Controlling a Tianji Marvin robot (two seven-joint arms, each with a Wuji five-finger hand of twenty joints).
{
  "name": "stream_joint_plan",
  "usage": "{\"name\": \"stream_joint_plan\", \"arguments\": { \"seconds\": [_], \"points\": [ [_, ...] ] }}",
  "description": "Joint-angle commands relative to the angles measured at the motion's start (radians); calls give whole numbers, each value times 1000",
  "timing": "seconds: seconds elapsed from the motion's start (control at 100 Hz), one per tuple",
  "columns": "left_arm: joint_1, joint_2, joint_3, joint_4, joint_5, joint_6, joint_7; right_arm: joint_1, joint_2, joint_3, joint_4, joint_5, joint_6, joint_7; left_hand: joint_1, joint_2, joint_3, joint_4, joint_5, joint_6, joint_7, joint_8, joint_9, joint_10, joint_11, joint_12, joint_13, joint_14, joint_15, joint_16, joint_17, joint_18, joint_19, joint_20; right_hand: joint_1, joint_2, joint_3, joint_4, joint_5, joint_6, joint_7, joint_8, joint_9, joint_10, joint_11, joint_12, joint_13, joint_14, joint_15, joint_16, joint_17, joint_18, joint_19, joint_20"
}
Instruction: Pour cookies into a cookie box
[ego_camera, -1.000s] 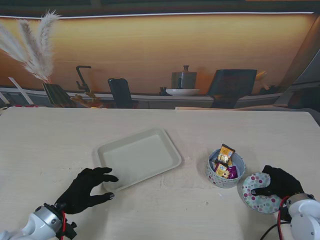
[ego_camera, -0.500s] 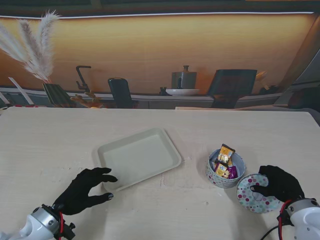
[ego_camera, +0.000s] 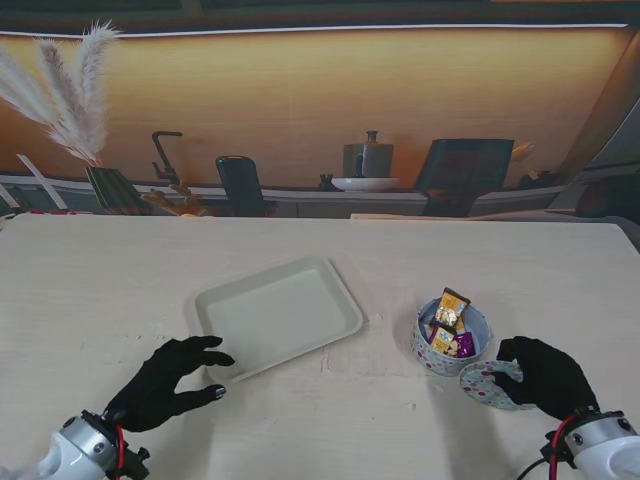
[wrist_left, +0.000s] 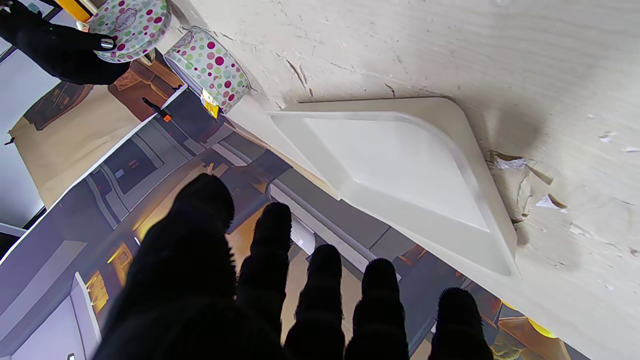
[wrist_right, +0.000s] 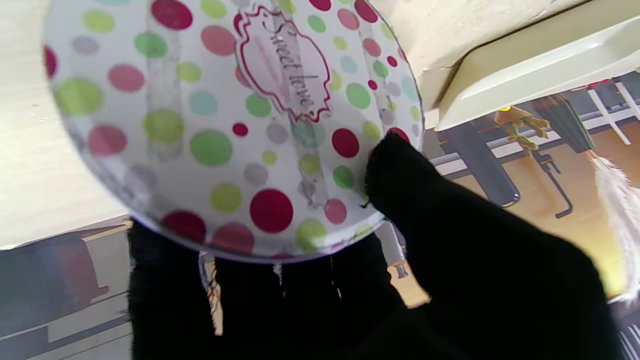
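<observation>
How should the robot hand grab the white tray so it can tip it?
I'd grip the tray at its raised rim, on the corner nearest the left robot hand, coming from my side. It lies flat and shallow, so only the thin lip offers hold: thumb on top, fingers slipped beneath.

The right hand (ego_camera: 545, 376) now carries the dotted lid (ego_camera: 484, 383) leftward, closer to the cookie box (ego_camera: 451, 338) than a second ago. The lid tilts more, its edge nearly touching the box's rim.

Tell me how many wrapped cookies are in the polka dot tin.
3 show: cookie standing at the far side, cookie in the middle, purple cookie on the right. More may hide underneath.
</observation>
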Motion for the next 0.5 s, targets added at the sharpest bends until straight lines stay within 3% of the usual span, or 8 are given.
{"name": "stream_joint_plan", "arguments": {
  "seconds": [0.0,0.25,0.49],
  "points": [
    [12,-6,-1,-9,-3,-6,-14,-12,-6,-11,-26,0,-15,4,19,46,-25,-30,10,-15,-14,5,17,1,-10,-4,11,0,2,24,1,14,8,23,40,15,31,17,22,24,0,16,24,-2,0,-6,15,38,-17,-15,2,21,-7,-18],
    [16,-4,-6,-10,-15,-12,-23,-30,-6,-25,-76,-27,-43,-14,19,52,-34,-31,12,-14,-16,5,20,3,-10,-5,14,3,4,24,16,20,15,30,31,11,45,14,26,20,-1,25,22,-8,-2,-8,11,33,-28,-22,-3,23,-16,-32],
    [16,-4,-5,-9,-21,-18,-25,0,-4,-66,-91,39,-53,16,19,56,-40,-31,13,-13,-16,6,19,3,-12,-5,15,3,6,25,27,25,21,38,18,18,55,7,23,13,-3,36,13,-11,-11,-12,-5,32,-52,-34,-38,22,-36,-53]
  ]
}}
